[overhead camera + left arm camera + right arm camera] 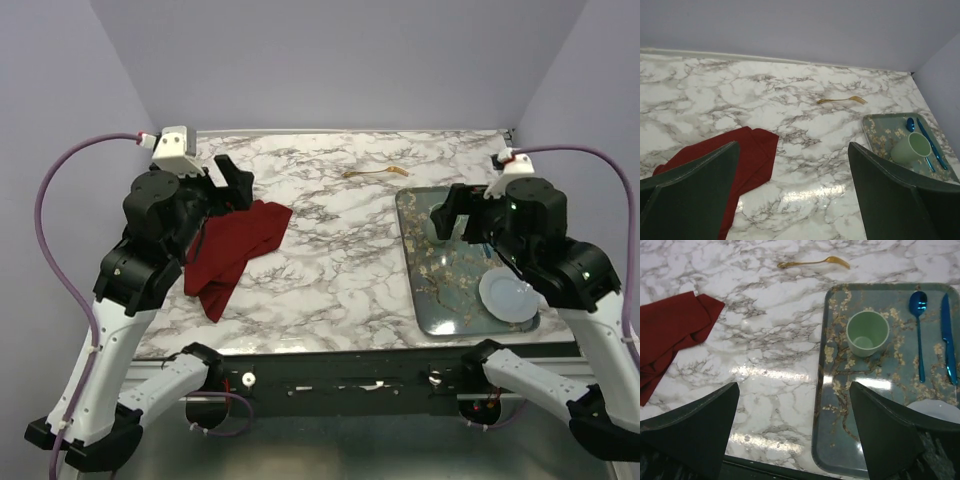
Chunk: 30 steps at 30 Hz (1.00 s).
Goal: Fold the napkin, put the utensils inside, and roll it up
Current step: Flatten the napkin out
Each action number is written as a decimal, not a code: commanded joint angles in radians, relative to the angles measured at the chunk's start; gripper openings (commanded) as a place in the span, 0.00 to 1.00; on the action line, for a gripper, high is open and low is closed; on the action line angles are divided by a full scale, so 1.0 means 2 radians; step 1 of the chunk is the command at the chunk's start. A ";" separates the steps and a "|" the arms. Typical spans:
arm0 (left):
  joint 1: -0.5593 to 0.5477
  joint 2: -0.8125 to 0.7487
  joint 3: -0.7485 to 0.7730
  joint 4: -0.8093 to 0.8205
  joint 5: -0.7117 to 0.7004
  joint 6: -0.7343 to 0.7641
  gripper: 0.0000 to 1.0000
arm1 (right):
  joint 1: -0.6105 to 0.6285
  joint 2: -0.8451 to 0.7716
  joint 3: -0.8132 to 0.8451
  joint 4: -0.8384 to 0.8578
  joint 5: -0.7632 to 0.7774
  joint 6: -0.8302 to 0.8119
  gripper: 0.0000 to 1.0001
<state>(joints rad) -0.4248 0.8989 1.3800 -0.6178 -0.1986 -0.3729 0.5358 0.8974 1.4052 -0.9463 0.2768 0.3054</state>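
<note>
Napkin (235, 255) lies bunched left of centre in the top view, just beside left gripper (792, 147). Fork (378, 172) is upper centre, well apart. Right gripper (794, 385) hangs over the right side. Both have fingers wide apart and empty. Suggest pinching single-layer corners and spreading it flat before folding.

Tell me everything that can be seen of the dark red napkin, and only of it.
The napkin is a plain dark red cloth, soft-looking, with no pattern visible. It is not spread flat: it lies bunched in a long irregular shape, with loose folds and overlapping layers. It rests on the left part of the marble table, and the left arm hides part of it in the top view. Nothing lies on it. The left claw is open near it and does not grip it.
</note>
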 commanded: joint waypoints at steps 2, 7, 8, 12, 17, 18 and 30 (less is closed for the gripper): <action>0.004 0.040 -0.063 -0.022 0.010 -0.037 0.93 | 0.004 0.053 -0.012 0.023 -0.095 0.000 1.00; 0.007 0.143 -0.112 -0.016 0.017 -0.050 0.81 | 0.003 0.107 -0.055 0.107 -0.206 0.008 1.00; 0.007 0.182 -0.113 -0.016 0.010 -0.051 0.79 | 0.004 0.129 -0.061 0.122 -0.220 0.015 1.00; 0.007 0.266 -0.107 -0.001 -0.068 -0.041 0.76 | 0.003 0.197 -0.065 0.187 -0.266 0.037 1.00; 0.013 0.363 -0.080 0.006 -0.119 -0.070 0.62 | 0.004 0.267 -0.050 0.202 -0.277 0.047 1.00; 0.014 0.374 -0.073 0.010 -0.130 -0.077 0.59 | 0.003 0.273 -0.051 0.209 -0.274 0.047 1.00; 0.013 0.518 0.039 0.014 -0.166 -0.140 0.55 | 0.003 0.334 -0.064 0.226 -0.270 0.057 1.00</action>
<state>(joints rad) -0.3927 1.8713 1.3746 -0.6044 -0.4362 -0.5961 0.5358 1.5368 1.2877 -0.5369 -0.2348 0.4011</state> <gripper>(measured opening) 0.507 0.998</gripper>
